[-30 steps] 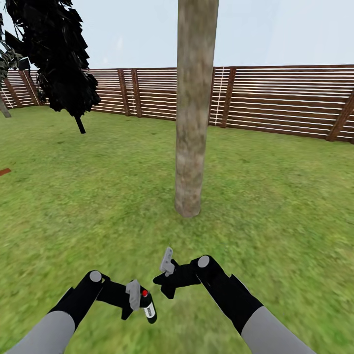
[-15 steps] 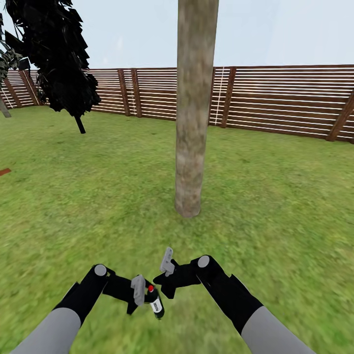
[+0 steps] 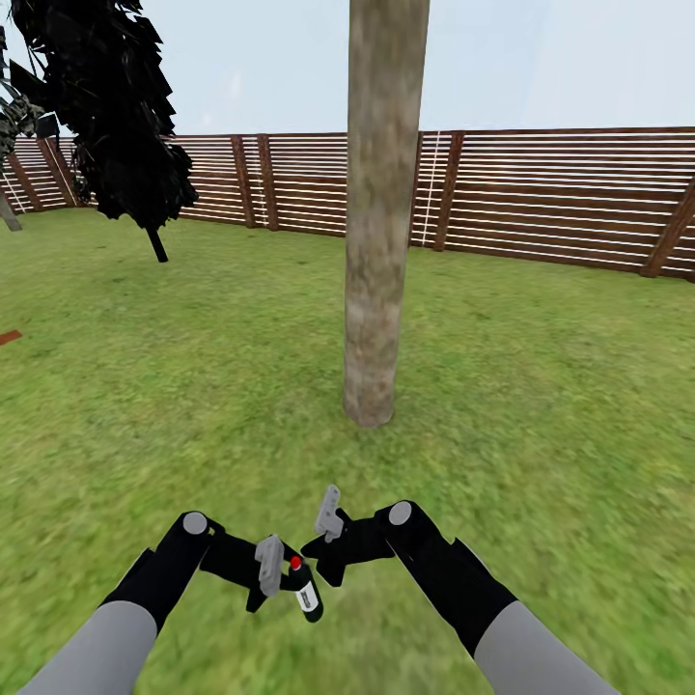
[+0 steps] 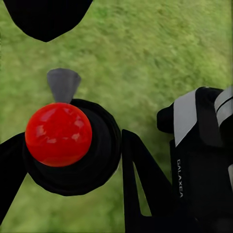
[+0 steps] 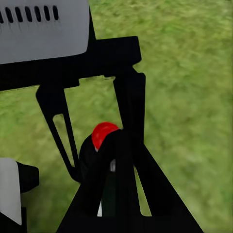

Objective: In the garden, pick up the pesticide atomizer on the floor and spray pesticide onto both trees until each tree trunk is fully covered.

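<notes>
Trunk [image 3: 378, 212] rises straight ahead in our head view; nearer us than its base, our left gripper [image 3: 275, 569] is clamped around the small atomizer [image 3: 303, 588], and our right gripper [image 3: 323, 541] sits just beside it, its spread unclear. Our left wrist view shows its red dot [image 4: 58, 134]. We judge it light, rigid, best held by the body.

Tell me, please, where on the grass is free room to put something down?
Wide bare lawn lies right of the tree trunk, up to the fence, and also left, between trunk and dark tree. It is crowded just ahead, where the left hand with the atomizer nears the right hand.
</notes>
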You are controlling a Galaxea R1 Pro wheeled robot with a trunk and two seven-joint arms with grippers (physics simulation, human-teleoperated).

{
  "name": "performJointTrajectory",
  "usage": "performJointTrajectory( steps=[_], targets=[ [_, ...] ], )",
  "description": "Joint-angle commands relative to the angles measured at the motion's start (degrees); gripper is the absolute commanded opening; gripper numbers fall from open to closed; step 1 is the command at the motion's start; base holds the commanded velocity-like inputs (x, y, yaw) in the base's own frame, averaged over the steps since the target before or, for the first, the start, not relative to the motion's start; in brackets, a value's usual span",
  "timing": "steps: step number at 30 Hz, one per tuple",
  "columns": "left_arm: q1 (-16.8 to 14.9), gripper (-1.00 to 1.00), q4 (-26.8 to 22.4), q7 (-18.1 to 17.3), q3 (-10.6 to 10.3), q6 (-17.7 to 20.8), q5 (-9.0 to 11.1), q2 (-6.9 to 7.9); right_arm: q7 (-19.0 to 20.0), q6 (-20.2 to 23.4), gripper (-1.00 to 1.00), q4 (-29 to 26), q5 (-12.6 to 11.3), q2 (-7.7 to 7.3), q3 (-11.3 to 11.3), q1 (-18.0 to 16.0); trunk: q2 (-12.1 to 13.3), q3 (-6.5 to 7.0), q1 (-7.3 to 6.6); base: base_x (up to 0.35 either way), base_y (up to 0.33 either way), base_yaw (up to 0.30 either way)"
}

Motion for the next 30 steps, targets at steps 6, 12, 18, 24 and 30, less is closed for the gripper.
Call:
performJointTrajectory(
  steps=[6,12,18,24,30],
  targets=[
    [0.0,-1.0,-0.18,0.05,0.02,0.12,0.0,0.0,0.0,0.0,-1.0,0.0,0.01,0.0,0.0,0.0,0.0,0.0,0.0,0.0,0.0,0.0],
    [-0.07,-1.0,-0.25,0.16,0.07,0.15,0.47,-0.14,0.0,0.0,-1.0,-0.01,0.01,0.0,0.0,0.0,0.0,0.0,0.0,0.0,0.0,0.0],
    [-0.08,-1.0,-0.27,0.05,0.03,0.21,2.0,-0.15,0.0,0.0,-1.0,-0.01,0.03,0.0,0.0,0.0,0.0,0.0,0.0,0.0,0.0,0.0],
    [-0.08,-1.0,-0.62,-0.1,0.04,0.19,2.02,-0.16,0.0,0.0,-1.0,-0.01,0.02,0.0,0.0,0.0,0.0,0.0,0.0,0.0,0.0,0.0],
    [0.01,-1.0,-1.17,0.27,0.02,0.25,1.9,-0.09,0.0,0.0,-1.0,-0.01,0.01,0.0,0.0,0.0,0.0,0.0,0.0,0.0,0.0,0.0]
  ],
)
